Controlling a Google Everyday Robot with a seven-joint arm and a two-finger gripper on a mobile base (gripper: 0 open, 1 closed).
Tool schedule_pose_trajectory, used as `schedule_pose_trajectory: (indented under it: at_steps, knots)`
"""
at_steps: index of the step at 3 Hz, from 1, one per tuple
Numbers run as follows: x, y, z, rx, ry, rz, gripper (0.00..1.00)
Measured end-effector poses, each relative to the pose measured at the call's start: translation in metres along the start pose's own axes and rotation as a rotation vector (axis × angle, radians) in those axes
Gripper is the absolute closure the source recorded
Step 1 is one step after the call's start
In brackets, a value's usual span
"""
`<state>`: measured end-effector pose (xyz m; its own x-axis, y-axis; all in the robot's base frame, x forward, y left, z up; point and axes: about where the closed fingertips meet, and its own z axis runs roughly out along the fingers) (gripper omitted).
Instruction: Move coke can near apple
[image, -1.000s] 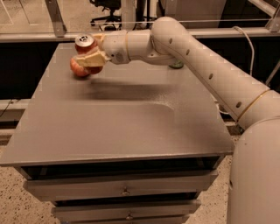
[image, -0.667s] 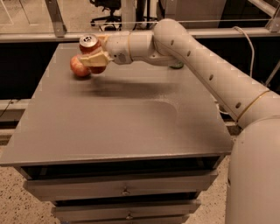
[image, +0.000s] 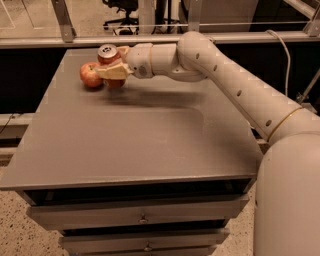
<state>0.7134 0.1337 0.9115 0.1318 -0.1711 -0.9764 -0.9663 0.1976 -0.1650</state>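
Observation:
The coke can (image: 108, 55), red-orange with a silver top, stands upright at the far left of the grey table (image: 135, 145). My gripper (image: 111, 67) is opening around the can's body, with a pale finger (image: 113, 72) across its front. The red apple (image: 91, 75) sits on the table just left of the can, almost touching it. The white arm reaches in from the right across the back of the table.
The table has drawers (image: 142, 217) below its front edge. A metal rail (image: 150, 39) runs behind the table. The robot's white body (image: 290, 200) fills the right foreground. An office chair (image: 122, 12) stands far behind.
The gripper and the can have shifted slightly, staying next to the apple. The apple has not moved.

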Motion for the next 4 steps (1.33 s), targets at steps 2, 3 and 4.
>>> schedule_pose_trajectory:
  at_steps: [2, 3, 4]
  knots:
    - [0.0115, -0.0032, -0.0006, 0.008, 0.023, 0.039, 0.02]
    - [0.0156, -0.0008, 0.0029, -0.003, 0.033, 0.060, 0.00]
    - [0.0155, -0.0005, -0.0022, 0.007, 0.044, 0.068, 0.00]
